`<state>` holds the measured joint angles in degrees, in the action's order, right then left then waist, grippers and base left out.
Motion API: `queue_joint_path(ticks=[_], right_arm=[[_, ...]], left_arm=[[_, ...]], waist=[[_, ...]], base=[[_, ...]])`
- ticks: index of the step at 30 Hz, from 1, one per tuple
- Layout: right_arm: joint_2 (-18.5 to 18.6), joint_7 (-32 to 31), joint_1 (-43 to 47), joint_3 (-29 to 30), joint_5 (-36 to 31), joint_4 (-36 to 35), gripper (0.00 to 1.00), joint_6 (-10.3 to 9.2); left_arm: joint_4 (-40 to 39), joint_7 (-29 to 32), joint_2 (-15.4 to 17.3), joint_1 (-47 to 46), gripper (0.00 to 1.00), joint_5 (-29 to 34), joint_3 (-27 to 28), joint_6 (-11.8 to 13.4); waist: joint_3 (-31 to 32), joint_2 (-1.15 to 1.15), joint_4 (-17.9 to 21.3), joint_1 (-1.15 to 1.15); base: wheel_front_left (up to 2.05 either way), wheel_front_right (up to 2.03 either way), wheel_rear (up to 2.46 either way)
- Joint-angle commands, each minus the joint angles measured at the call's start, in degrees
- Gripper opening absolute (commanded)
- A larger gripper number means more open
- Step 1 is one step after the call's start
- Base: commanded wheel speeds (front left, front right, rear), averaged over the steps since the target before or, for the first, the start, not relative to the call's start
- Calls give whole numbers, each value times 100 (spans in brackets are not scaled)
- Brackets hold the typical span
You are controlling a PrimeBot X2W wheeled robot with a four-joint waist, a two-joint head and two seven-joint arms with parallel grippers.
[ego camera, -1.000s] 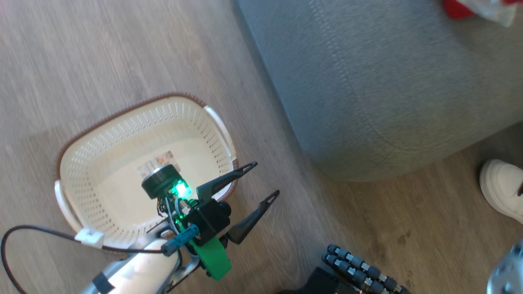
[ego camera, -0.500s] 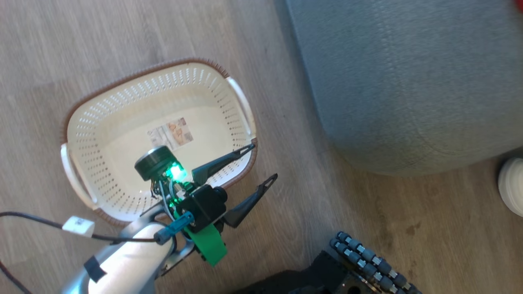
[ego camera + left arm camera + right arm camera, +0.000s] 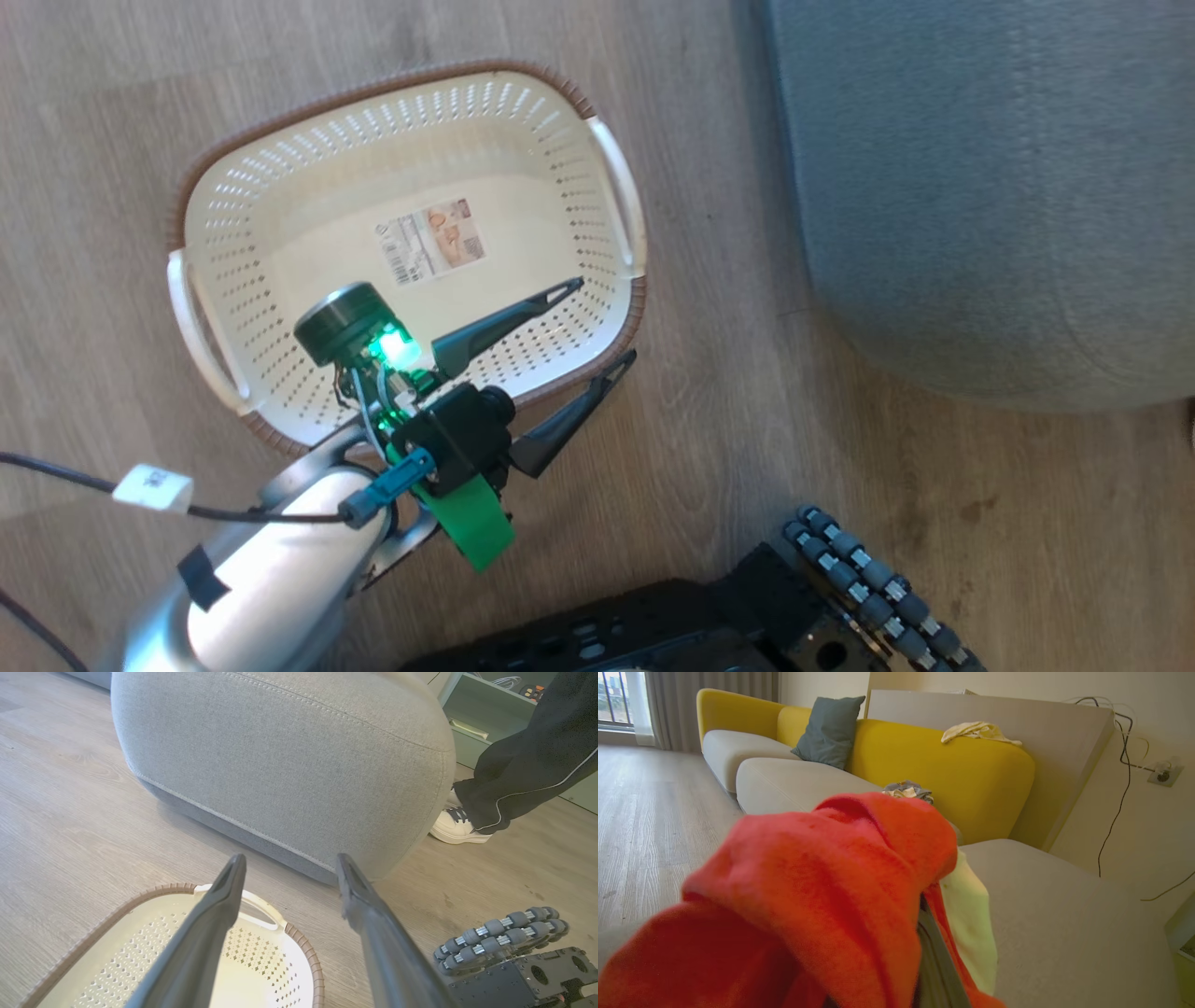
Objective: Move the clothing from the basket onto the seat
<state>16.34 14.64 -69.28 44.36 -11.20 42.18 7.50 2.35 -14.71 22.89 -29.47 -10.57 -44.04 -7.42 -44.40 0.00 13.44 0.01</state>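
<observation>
My right jaws were pressed together on the clothing [image 3: 822,882], a red bundle with a pale panel that draped over the fingers and hid most of them. I could not tell whether it was one garment or two. The seat [image 3: 1055,914] lay ahead of and below those jaws, so I judged the release belonged to the right arm: a carry forward and down, then let go. My left jaws were spread wide, holding nothing, above the near rim of the basket [image 3: 233,308], which was bare down to its label sticker [image 3: 434,241].
</observation>
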Motion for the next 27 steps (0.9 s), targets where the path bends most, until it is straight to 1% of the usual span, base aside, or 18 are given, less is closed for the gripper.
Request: queue_joint_path(ticks=[1,3,7,12,19,20,21,22,23,27], right_arm=[[85,34,-226,63,-100,-140,0,-1],[6,34,-279,222,-315,-4,0,-1],[-57,25,-296,754,-833,344,0,-1],[-149,0,-297,1183,-1413,675,0,-1],[-181,16,-415,1496,-1872,879,0,-1],[-181,21,-423,1508,-1923,872,27,-1],[-181,21,-423,1508,-1923,872,27,-1],[-181,25,-427,1524,-1966,859,60,-1],[-184,28,-431,1543,-2001,848,100,-1],[-235,33,-436,1698,-2009,767,100,-1]], left_arm=[[-204,-29,52,-2,100,-7,194,-7],[-214,-29,63,-6,100,-2,230,-7],[-223,-29,74,-25,100,9,248,-7],[-228,-29,38,-36,100,15,294,-7],[-205,-29,4,-31,100,24,324,-7],[-198,-29,-1,-32,100,24,325,-7],[-198,-29,-1,-32,100,24,325,-7],[-193,-29,-7,-34,100,23,324,-7],[-187,-29,-15,-38,100,22,320,-7],[-161,-29,-68,-35,100,18,303,-7]], waist=[[-84,0,-79,-1],[-142,0,-113,-1],[-218,0,-183,-1],[-258,0,-224,-1],[-228,0,-196,-1],[-210,0,-188,-1],[-210,0,-188,-1],[-189,0,-180,-1],[-159,0,-173,-1],[2,0,-143,-1]], base=[[0,0,0],[0,0,0],[0,0,0],[0,0,0],[0,0,0],[0,0,0],[0,0,0],[0,0,0],[0,0,0],[0,0,0]])
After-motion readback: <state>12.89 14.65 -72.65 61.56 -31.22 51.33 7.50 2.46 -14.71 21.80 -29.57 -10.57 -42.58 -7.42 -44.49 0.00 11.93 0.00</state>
